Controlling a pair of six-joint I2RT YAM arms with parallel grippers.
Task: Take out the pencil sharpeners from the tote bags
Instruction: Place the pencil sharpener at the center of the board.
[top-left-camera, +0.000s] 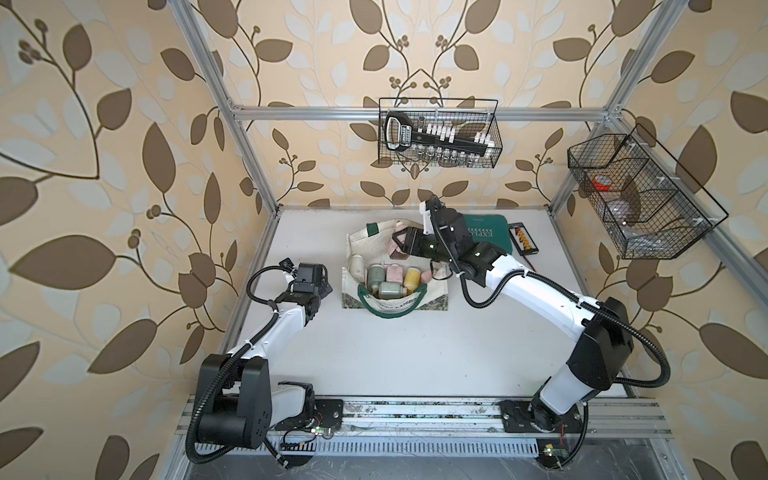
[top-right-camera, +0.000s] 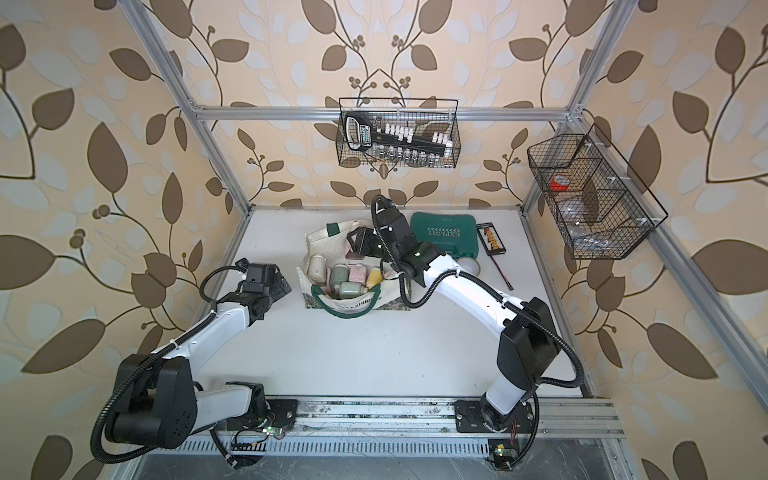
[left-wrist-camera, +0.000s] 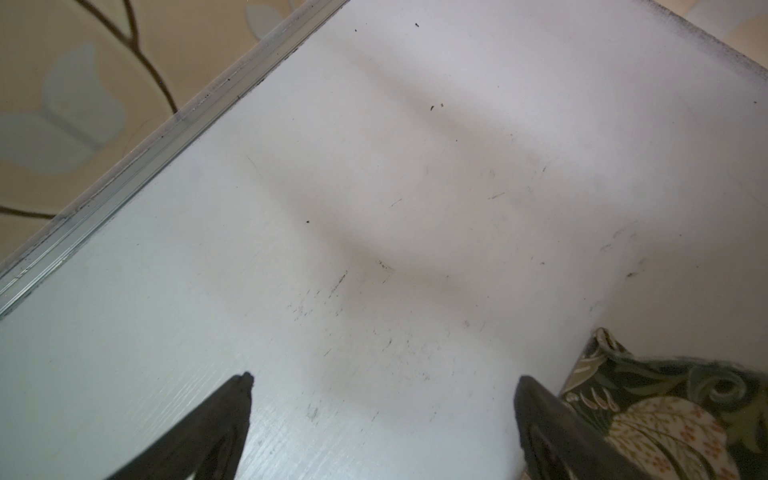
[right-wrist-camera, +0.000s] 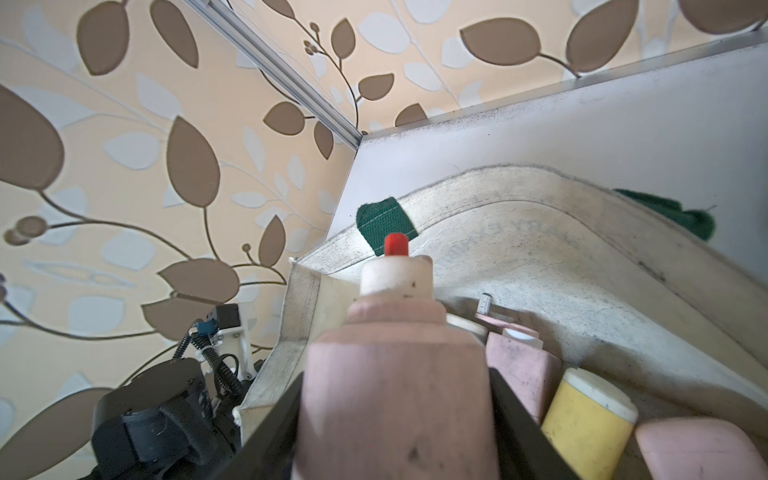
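A pink pencil sharpener (right-wrist-camera: 390, 415) is pinched between the two fingers of the right gripper (right-wrist-camera: 397, 376), over the open mouth of the cream tote bag (top-left-camera: 358, 243). The other sharpeners (top-left-camera: 392, 273) lie inside the bag. The left gripper (left-wrist-camera: 384, 380) is spread wide above the white table (left-wrist-camera: 374, 187), just beside the bag's patterned corner.

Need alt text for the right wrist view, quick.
The right gripper is shut on a pink pencil sharpener with a red knob, over the open cream tote bag. A yellow sharpener and two more pink ones lie in the bag.
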